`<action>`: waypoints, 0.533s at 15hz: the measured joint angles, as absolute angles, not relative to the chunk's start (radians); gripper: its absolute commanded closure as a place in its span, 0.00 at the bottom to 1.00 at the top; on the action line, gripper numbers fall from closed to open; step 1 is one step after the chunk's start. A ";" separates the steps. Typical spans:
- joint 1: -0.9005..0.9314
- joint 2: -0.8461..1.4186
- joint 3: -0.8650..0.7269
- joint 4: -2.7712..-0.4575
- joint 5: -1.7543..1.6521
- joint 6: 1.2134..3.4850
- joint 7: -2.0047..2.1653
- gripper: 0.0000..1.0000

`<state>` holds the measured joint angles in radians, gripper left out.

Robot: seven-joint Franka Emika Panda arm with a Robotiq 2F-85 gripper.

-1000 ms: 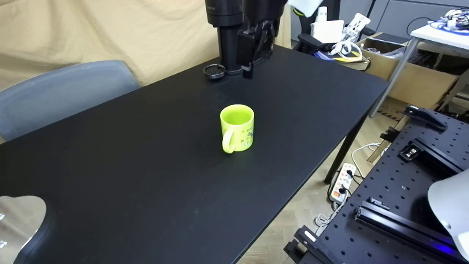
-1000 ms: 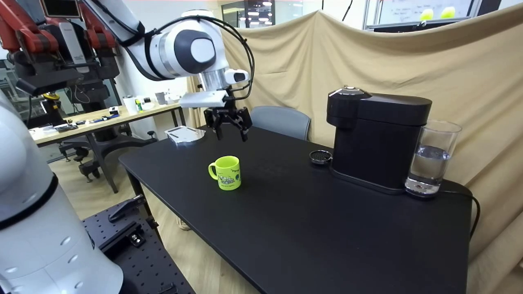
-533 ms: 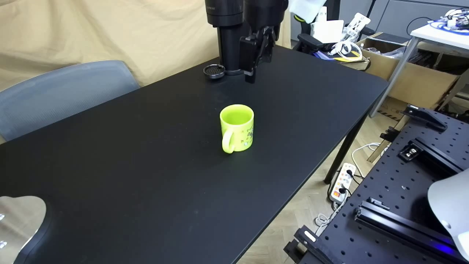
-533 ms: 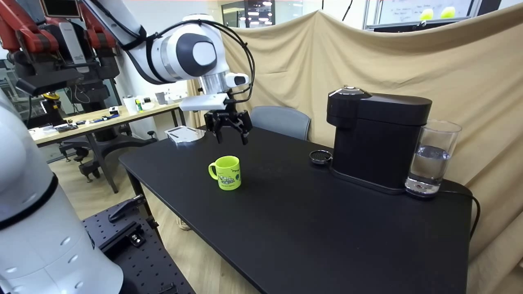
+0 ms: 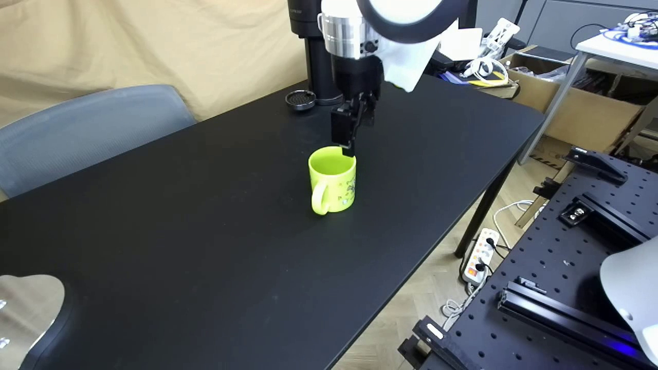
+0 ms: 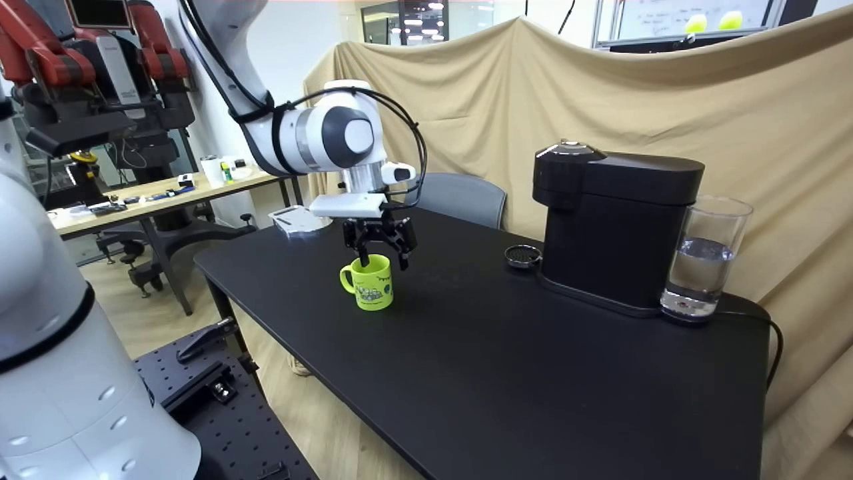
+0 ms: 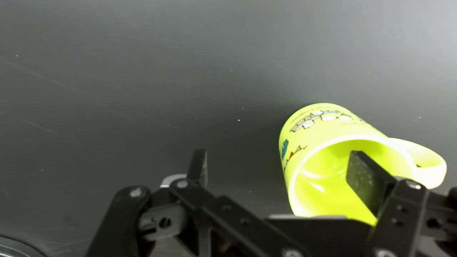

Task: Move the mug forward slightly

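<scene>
The tan curtain (image 6: 613,100) is the biggest thing in front of me, draped behind the workspace, and the long black table (image 6: 566,400) stands in front of it. My white arm (image 6: 300,143) reaches out over the tabletop in both exterior views, with its wrist pointing down. A blue-grey chair back (image 5: 97,136) shows past the table edge, on the curtain side. The black coffee machine (image 6: 620,233) stands on the table, and just beside it is a tall clear container (image 6: 703,267), partly filled with clear liquid. My gripper (image 6: 384,261) hangs low at the mug's rim, its two fingers spread wide. The lime-green mug (image 6: 373,283) stands upright on the table, well apart from the coffee machine. Near the foot of that machine lies a round black object (image 6: 523,255) with a shiny rim. From the wrist view I read the mug's near wall as sitting between my fingers: one pad (image 7: 367,184) shows against the mug's mouth, while the opposite pad (image 7: 197,167) is over the tabletop, a little away from the mug's outer side. I can't tell how deep the first pad reaches, or whether it touches the mug. The handle (image 7: 432,176) sticks out on that same pad's side, and small printed figures (image 7: 314,119) decorate the mug's wall.
</scene>
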<state>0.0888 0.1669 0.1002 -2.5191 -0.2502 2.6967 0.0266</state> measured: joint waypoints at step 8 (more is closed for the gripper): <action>0.132 0.311 0.081 -2.413 -0.245 2.757 0.032 0.32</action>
<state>0.1315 0.3106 0.0808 -2.4132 -0.2449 2.7569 0.0315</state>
